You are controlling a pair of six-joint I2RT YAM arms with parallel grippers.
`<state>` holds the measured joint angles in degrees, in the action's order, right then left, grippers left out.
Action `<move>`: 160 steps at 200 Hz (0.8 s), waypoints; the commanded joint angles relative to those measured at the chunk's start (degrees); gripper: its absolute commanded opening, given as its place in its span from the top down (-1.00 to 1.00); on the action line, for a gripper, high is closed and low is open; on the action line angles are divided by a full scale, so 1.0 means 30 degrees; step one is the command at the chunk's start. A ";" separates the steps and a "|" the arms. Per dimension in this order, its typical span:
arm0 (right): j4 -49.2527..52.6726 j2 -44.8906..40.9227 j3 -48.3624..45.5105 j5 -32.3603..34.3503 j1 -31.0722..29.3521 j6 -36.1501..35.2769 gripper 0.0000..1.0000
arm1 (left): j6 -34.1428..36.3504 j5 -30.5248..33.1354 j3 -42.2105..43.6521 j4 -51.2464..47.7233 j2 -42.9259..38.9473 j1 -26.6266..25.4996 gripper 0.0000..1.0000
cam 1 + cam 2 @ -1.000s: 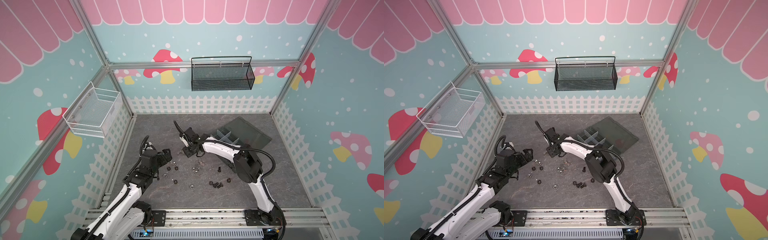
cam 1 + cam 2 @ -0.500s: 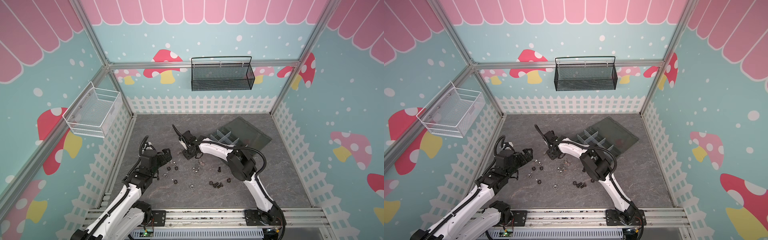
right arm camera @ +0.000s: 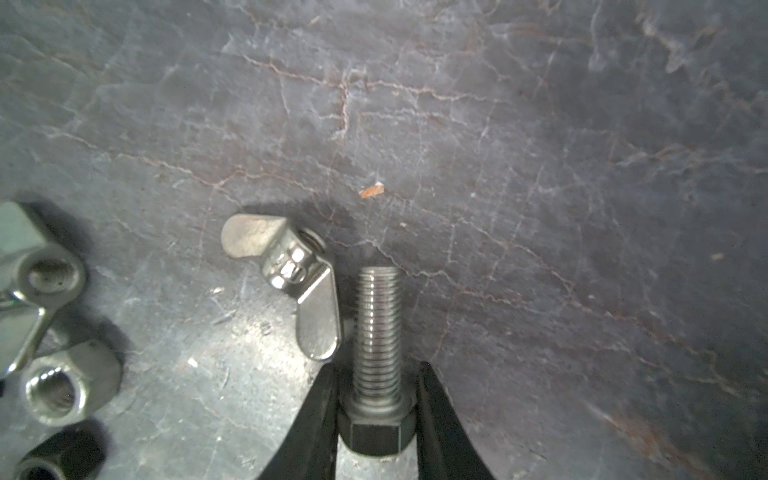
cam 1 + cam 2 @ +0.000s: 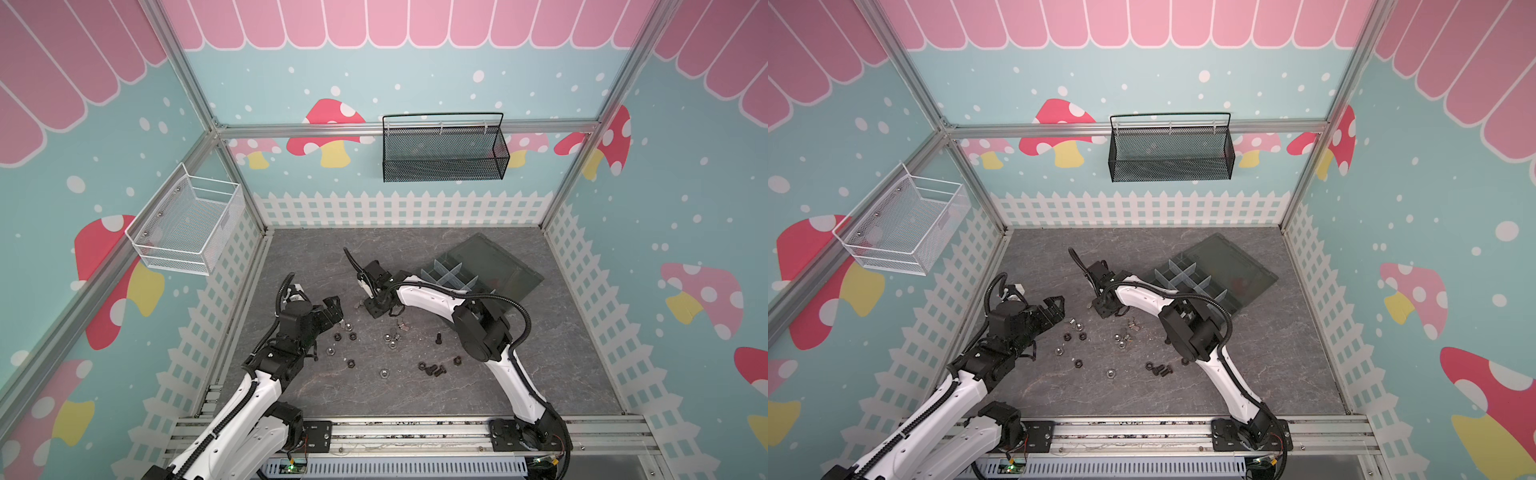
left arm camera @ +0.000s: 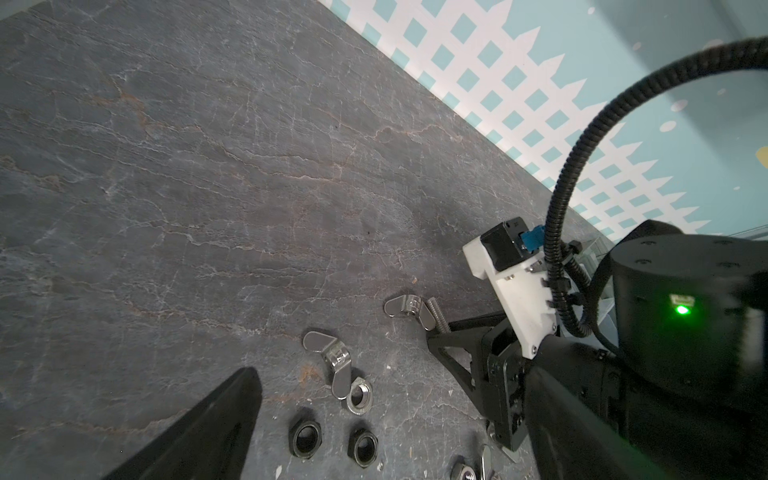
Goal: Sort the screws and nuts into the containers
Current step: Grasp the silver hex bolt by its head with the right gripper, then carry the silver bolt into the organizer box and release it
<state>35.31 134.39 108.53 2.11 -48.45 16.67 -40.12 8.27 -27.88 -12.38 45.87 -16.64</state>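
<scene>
Top views first. Over the last second the right gripper [image 4: 376,309] [image 4: 1105,309] had dropped from just above the tabletop [image 4: 415,395] right down onto it, at the far edge of the scattered hardware. Its jaws had gone from partly spread to nearly together. The left gripper [image 4: 333,308] [image 4: 1054,307] hadn't budged: jaws spread wide, holding nothing, parked near a couple of black nuts [image 4: 337,336]. The organizer box [image 4: 446,272] lay open well to the right of the pile, and from up there I couldn't make out anything in its compartments.

In the left wrist view both of the left gripper's fingers [image 5: 216,424] showed, with nothing against them. Across the tabletop you could see the right gripper [image 5: 457,336] planted low. The threaded end of the silver screw [image 5: 438,318] poked out of it, right beside a wing nut [image 5: 409,307].

The right wrist view was the clear one. The jaws were pinching the silver screw [image 3: 380,324] at its head end, one finger on each side of the hex head, shank pointing away. It looked like it was still lying flat on the tabletop, not lifted yet. The wing nut [image 3: 291,270] sat just beside the shank, maybe touching it, but outside the jaws.

My read: the grab was basically made, so what was left was the lift and the carry over to the box. I'd have watched that wing nut for getting dragged along. With nearly everything else still loose, the sort looked like it was in its early days.
</scene>
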 commanded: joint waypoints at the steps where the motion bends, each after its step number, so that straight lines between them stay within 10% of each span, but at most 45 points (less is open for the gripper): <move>1: 0.0725 -0.0005 -0.0640 0.0311 -0.0111 0.0003 0.66 | -0.0020 0.0075 0.0183 0.0238 -0.0289 0.0011 -1.00; 48: -0.0475 -0.2460 -0.3009 0.1081 -0.0111 0.0890 1.00 | 0.0101 0.0070 0.0201 0.0359 -0.0320 -0.0011 -1.00; 160: -0.1379 -1.1633 -1.0589 0.3681 0.1381 0.2918 1.00 | 0.0111 -0.0686 0.0244 0.1022 0.0085 0.0011 -1.00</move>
<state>31.05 103.88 81.14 11.38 -46.89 22.81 -39.68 6.83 -27.66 -10.35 45.95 -16.64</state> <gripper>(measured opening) 0.265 0.996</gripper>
